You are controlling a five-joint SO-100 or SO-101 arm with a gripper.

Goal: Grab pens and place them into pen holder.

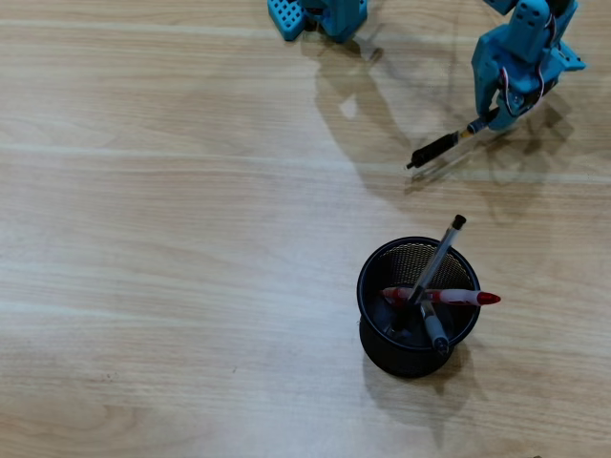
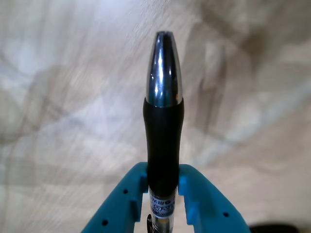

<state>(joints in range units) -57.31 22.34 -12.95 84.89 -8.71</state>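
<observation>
My tool (image 2: 163, 194) is clamped on the black pen (image 2: 164, 141): in the wrist view its two blue fingers (image 2: 127, 201) press against the barrel from both sides, near the printed label, and the pen's black grip and shiny silver tip stick straight out ahead of me over the blurred wood grain of the table (image 2: 63, 97). In the overhead view I sit at the upper right, and my tool (image 1: 489, 116) holds that pen (image 1: 441, 148) by one end, so it slants down and to the left above the table (image 1: 172, 239) with its shadow just beside it. Farther off, toward the lower middle of that view, the holder (image 1: 417, 307) stands upright, well apart from me. Three pens are in it: a grey one (image 1: 434, 329), a red one (image 1: 449, 297) lying across the rim, and a clear one (image 1: 441, 256) leaning up and to the right.
</observation>
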